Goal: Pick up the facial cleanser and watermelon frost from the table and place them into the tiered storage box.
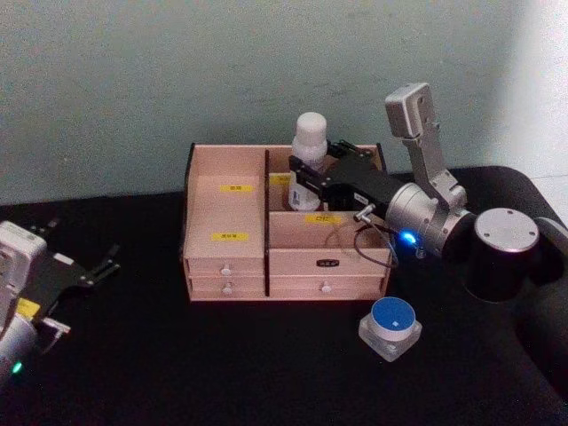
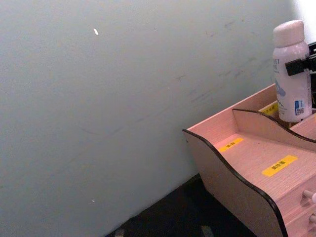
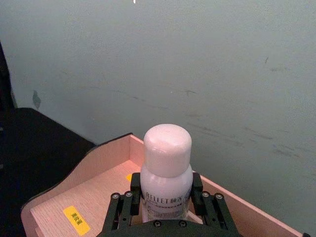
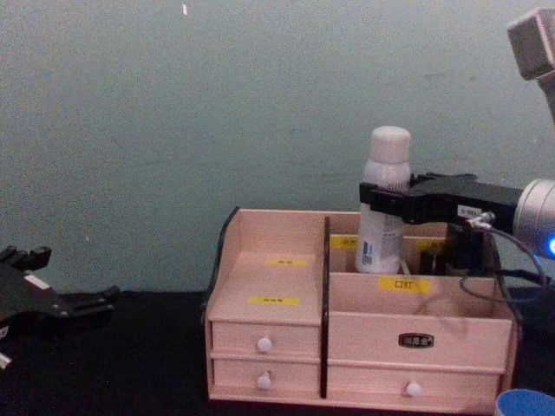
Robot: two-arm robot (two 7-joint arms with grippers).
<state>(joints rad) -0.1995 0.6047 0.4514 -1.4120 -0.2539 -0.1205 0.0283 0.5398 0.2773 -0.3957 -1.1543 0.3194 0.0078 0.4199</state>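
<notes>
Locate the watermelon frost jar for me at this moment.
In the head view, the watermelon frost sits on the black table on the robot's right, just off the front right corner of the tiered storage box.

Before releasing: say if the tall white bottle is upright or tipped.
Upright: the tall white cylindrical bottle is held cap-up over the pink wooden organiser, right tool gripping it.

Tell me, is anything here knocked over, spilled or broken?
Nothing stands out. The facial cleanser is upright over the back right compartment of the tiered storage box, gripped by the right gripper. The watermelon frost sits upright, lid on, on the table before the box. The left gripper rests open at the left.
</notes>
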